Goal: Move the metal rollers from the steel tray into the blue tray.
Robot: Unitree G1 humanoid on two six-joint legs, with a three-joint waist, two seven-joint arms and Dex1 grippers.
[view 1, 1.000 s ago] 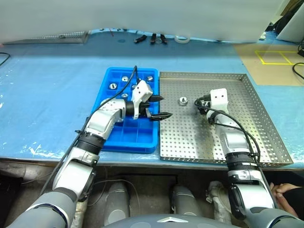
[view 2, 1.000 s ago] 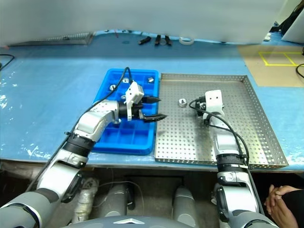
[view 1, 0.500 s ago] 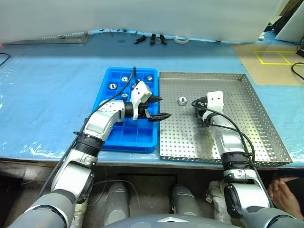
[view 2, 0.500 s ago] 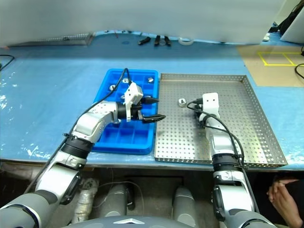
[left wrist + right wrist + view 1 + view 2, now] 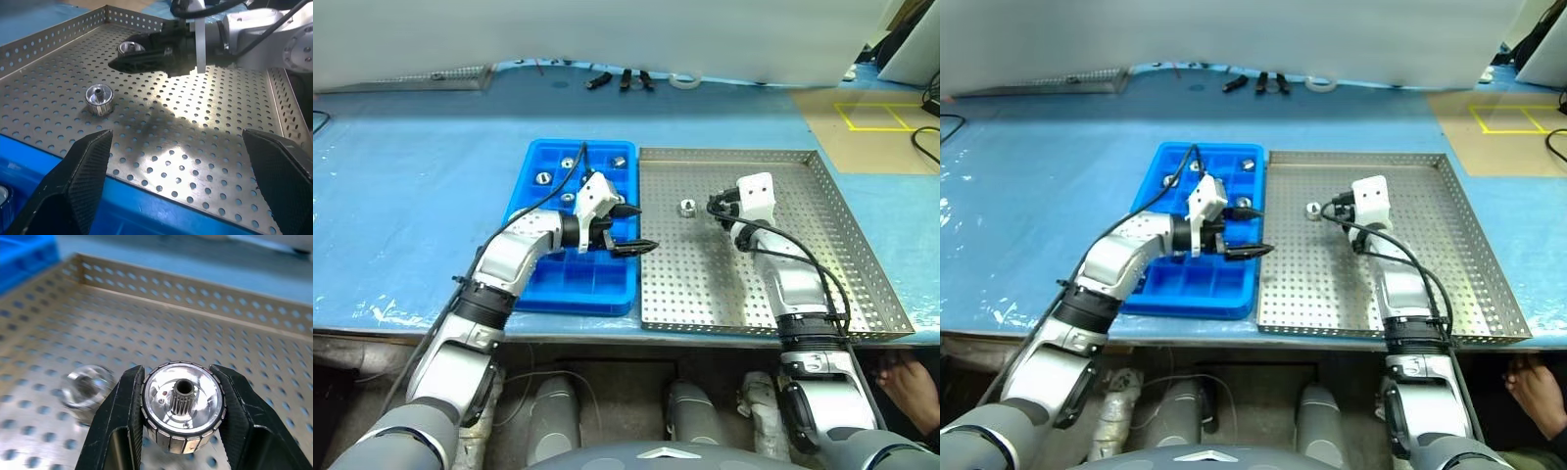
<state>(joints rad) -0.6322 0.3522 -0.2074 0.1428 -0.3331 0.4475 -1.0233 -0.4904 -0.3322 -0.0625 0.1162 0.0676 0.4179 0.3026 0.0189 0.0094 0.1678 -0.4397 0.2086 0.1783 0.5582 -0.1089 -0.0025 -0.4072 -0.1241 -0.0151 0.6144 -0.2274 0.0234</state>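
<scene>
Right wrist view: a roller is being pinched between the right gripper fingers above the steel tray. The blue tray is lying at nine o'clock, where the left gripper is being held spread. One roller is lying loose.

Shiny metal roller; perforated steel tray; glossy blue plastic tray
</scene>
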